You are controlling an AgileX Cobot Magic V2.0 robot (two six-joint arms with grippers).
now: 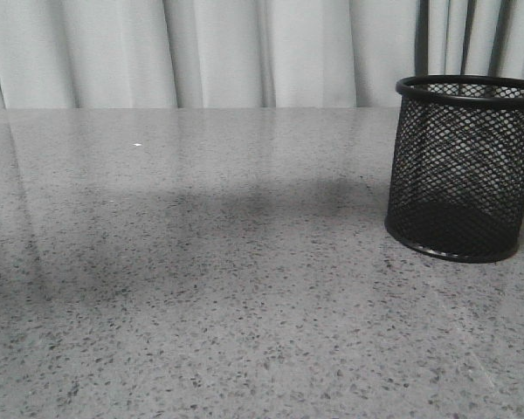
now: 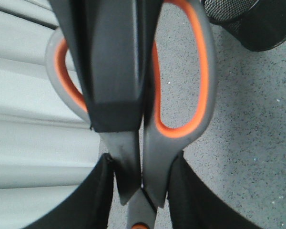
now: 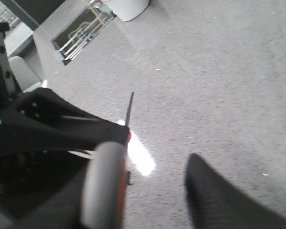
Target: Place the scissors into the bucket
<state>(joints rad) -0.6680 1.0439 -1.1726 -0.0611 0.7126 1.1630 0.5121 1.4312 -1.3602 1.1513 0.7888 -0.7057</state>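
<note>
The scissors [image 2: 181, 95] sit in the left gripper [image 2: 140, 191], whose two dark fingers press in on the shank just below the looped handles. The handles stand up beyond the fingers and the blades run down past the bottom of that view, so the long axis lies across the gripper's own line. In the right wrist view the same tool shows edge-on: a blurred grey handle [image 3: 105, 186] close to the lens and a thin dark blade [image 3: 130, 109] beyond it, with the left arm's black body alongside. The blade tip seems to hang clear of the desk [image 1: 201, 288], though the angle is hard to judge.

The bucket [image 1: 463, 170] stands upright at the right of the desk in the front view, mouth open, nothing visible inside. From the left wrist it appears as a mesh wall at a corner of the frame [image 2: 250, 21], off to one side of the scissors, not under them. So the left arm likely has to carry across toward the robot's right and bring the blades over the rim.

Of the right gripper [image 3: 219, 195], only one blurred finger shows clearly; I cannot tell whether it is spread or pressed together.
</note>
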